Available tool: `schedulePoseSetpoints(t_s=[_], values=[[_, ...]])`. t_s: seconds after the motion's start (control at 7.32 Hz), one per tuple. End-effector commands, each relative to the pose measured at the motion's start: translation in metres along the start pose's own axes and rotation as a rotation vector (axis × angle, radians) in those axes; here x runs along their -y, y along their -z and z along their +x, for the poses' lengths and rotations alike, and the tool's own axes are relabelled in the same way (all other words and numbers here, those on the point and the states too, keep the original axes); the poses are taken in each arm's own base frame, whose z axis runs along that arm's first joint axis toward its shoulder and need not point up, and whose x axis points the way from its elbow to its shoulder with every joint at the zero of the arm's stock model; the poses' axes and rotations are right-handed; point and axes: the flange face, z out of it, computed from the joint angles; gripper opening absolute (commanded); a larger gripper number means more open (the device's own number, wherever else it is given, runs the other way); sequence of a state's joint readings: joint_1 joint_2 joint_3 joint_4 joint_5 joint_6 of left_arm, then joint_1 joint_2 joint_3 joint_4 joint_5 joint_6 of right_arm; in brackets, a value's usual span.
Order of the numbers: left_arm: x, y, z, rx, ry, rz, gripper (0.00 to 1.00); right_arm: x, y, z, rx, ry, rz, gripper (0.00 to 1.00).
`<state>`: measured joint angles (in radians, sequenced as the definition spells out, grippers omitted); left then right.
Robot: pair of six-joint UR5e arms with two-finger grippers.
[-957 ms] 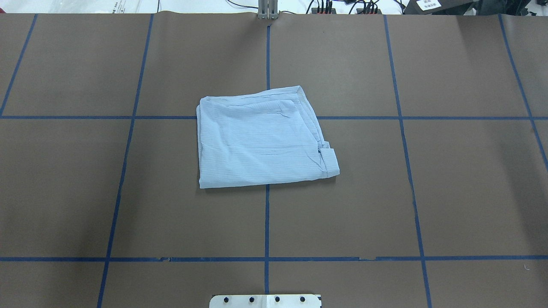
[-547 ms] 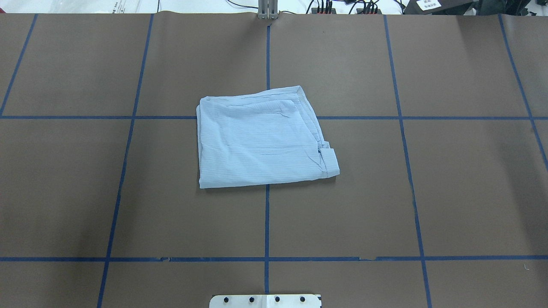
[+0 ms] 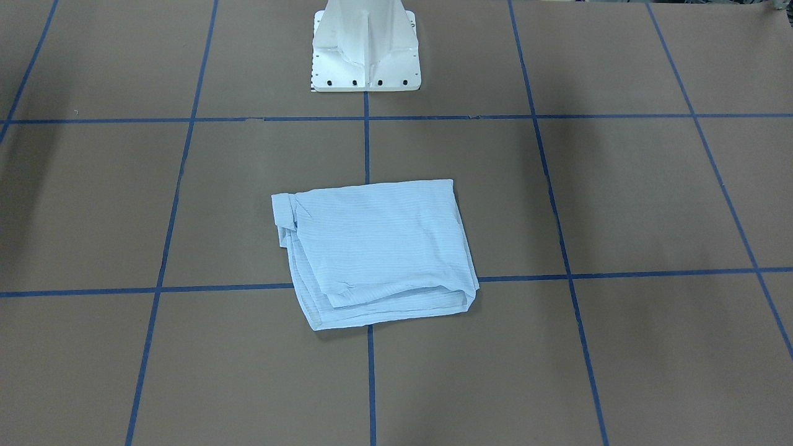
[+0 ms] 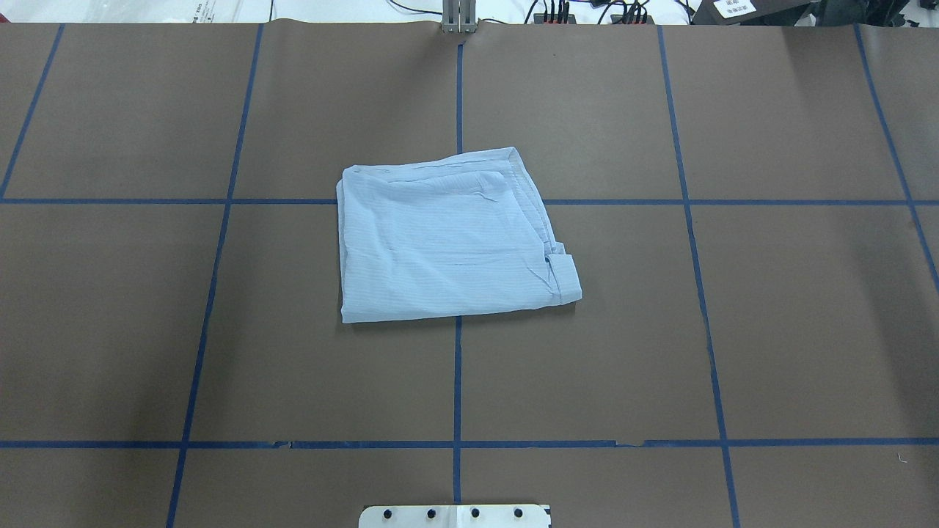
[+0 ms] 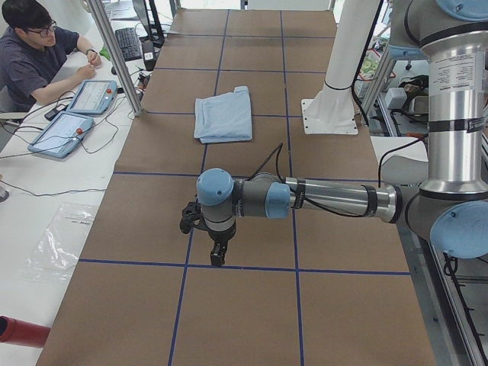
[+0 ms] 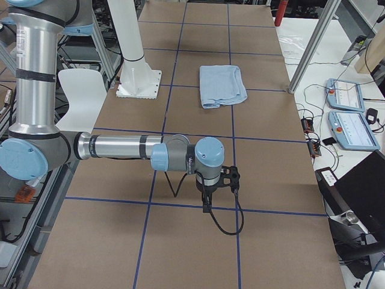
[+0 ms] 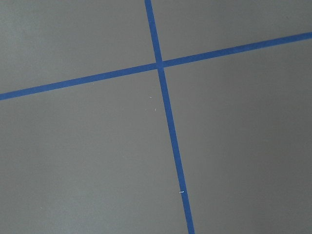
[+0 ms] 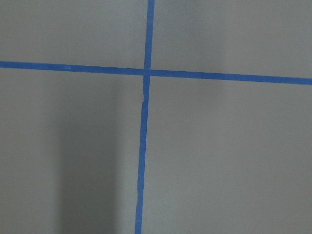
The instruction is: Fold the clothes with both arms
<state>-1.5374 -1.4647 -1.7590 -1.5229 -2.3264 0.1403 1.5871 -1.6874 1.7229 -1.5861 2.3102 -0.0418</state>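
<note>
The clothes [image 4: 447, 235] are one pale-blue shirt folded into a flat, roughly square bundle at the table's middle, with a cuff showing at one corner. The same bundle [image 3: 375, 251] [image 5: 223, 114] [image 6: 221, 84] appears in the front-facing view and both side views, and nothing touches it. My left gripper [image 5: 217, 255] hangs over a blue tape line near the table's left end, far from the shirt. My right gripper [image 6: 206, 205] hangs the same way near the right end. I cannot tell whether either is open or shut. Both wrist views hold only brown table and tape.
The white pedestal base [image 3: 365, 49] stands behind the shirt on the robot's side. A person [image 5: 34, 57] sits at a side bench with two tablets [image 5: 65, 130]. More tablets [image 6: 349, 114] and cables lie beside the right end. A metal post [image 5: 118, 53] stands at the table's far edge.
</note>
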Motion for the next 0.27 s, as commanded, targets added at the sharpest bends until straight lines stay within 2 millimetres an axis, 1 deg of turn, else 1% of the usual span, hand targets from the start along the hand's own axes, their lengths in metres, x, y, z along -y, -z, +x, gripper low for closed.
schedulePoseSetpoints(t_s=[0.0,0.14], values=[[-0.0049,-0.0025,-0.0013,-0.001,0.004,-0.004,1.00,0.0001,-0.0004,-0.0002,0.000,0.002,-0.001,1.00],[-0.0046,-0.0018,-0.0008,-0.001,0.002,-0.002,1.00,-0.0001,0.0001,0.0003,0.000,0.001,0.000,1.00]])
